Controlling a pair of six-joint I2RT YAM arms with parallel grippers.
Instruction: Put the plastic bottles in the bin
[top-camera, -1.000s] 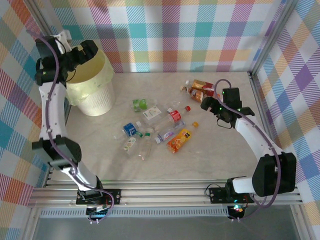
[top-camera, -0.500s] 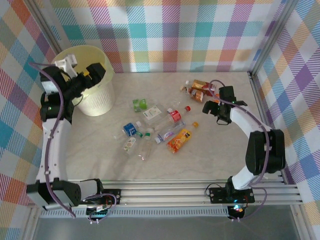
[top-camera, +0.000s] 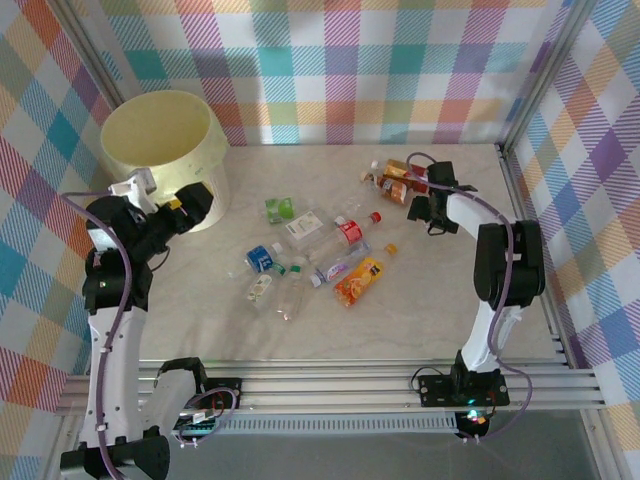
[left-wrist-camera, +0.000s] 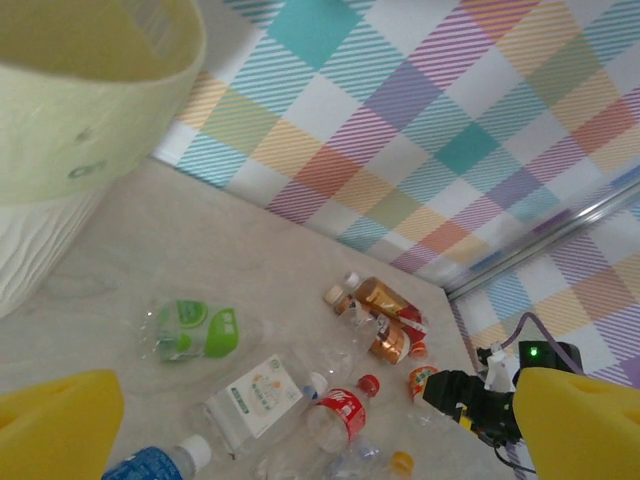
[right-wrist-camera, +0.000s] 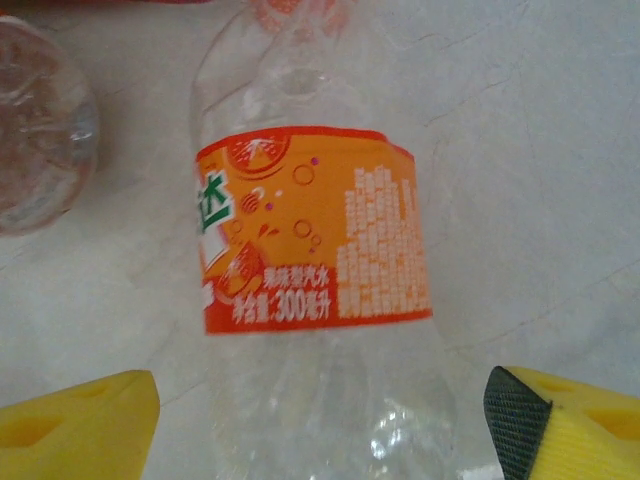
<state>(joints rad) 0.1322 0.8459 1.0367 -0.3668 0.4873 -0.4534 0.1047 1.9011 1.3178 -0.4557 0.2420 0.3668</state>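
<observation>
Between the open fingers (right-wrist-camera: 80, 425) of my right gripper (right-wrist-camera: 320, 420) lies a clear bottle with an orange label (right-wrist-camera: 310, 230), with a gap on each side. That gripper (top-camera: 422, 208) is low on the table, just in front of two brown-labelled bottles (top-camera: 400, 178). Several more plastic bottles (top-camera: 310, 250) are scattered mid-table, among them a green one (left-wrist-camera: 190, 330) and a red-labelled one (left-wrist-camera: 340, 415). The pale-yellow bin (top-camera: 200, 160) stands at the far left. My left gripper (top-camera: 195, 197) hangs open beside the bin's front wall (left-wrist-camera: 90, 120), holding nothing.
Checked walls close the table on three sides. A metal post (top-camera: 510, 150) runs along the right edge, close to my right arm. The clear base of another bottle (right-wrist-camera: 40, 150) lies just left of the orange-labelled one. Aluminium rails (top-camera: 330, 385) cross the near edge.
My left arm has come away from above the bin and dropped to its front side. My right gripper has moved down to the bottle beside the brown ones.
</observation>
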